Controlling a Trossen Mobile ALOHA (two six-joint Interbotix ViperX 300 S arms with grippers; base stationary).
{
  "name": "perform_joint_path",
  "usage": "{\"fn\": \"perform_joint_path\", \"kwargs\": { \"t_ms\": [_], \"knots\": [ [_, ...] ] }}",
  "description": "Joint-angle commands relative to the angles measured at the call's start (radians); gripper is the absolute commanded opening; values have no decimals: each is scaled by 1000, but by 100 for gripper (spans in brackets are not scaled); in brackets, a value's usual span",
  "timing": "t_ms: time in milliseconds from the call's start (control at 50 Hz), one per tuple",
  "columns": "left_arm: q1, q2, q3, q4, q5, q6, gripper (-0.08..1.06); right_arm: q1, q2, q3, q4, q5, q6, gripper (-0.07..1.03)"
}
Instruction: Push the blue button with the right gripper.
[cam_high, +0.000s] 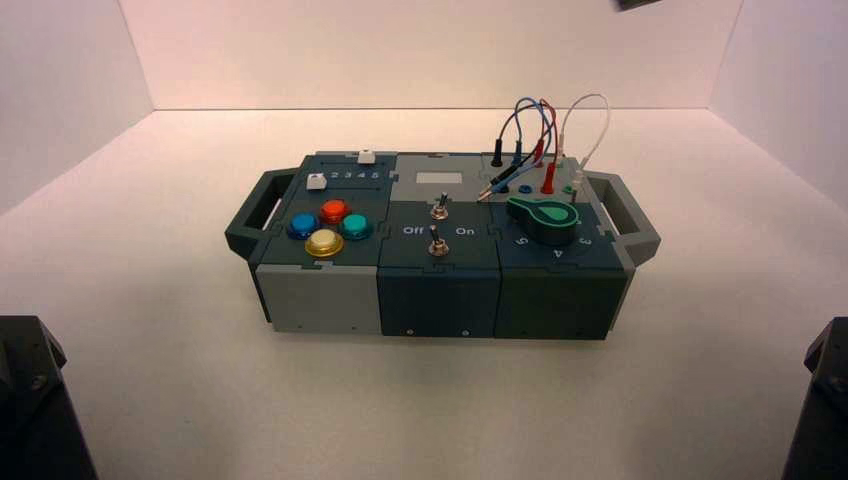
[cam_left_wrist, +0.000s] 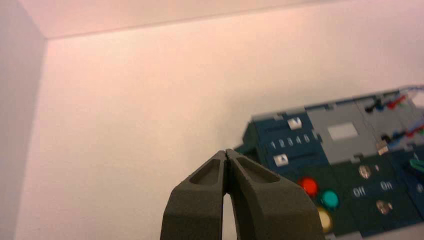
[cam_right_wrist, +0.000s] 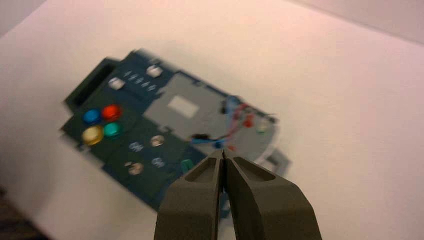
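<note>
While the box (cam_high: 437, 300) spans the middle of the surface, the right gripper (cam_right_wrist: 223, 152) is well apart from the blue button (cam_high: 303, 226), its fingertips together; button at box's left, beside red, yellow, teal-green domes. Left gripper (cam_left_wrist: 226, 151) moving, left of box.

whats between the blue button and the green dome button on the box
In the high view, the red button and yellow button flank a bit of bare dark panel between the blue button and green one.

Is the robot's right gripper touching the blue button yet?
Apart. The right wrist view shows the right gripper and the blue button well away from each other, with other buttons and switches between.
</note>
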Motion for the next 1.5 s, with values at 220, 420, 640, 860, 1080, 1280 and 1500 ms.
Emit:
{"fn": "perform_joint_path", "kwargs": {
  "t_ms": [220, 420, 640, 860, 1080, 1280, 1500],
  "knots": [
    [-8, 78, -66, 2, -12, 8, -3, 189, 267, -181, 57, -3, -2, -2],
    [-8, 132, -94, 8, -8, 12, -3, 291, 482, -325, 64, 37, -2, -2],
    [11, 147, -104, 12, 3, 14, -3, 354, 698, -486, 67, 123, -3, -2],
    [38, 150, -103, 12, 8, 14, -3, 396, 867, -637, 72, 190, -11, -2],
    [44, 183, -109, 12, 18, 14, -3, 419, 980, -746, 152, 233, -69, -2],
    [44, 187, -107, 12, 23, 14, -3, 420, 1054, -787, 225, 255, -127, -2],
    [44, 186, -106, 12, 25, 17, -3, 420, 1094, -798, 225, 258, -132, -2]
  ]
}}
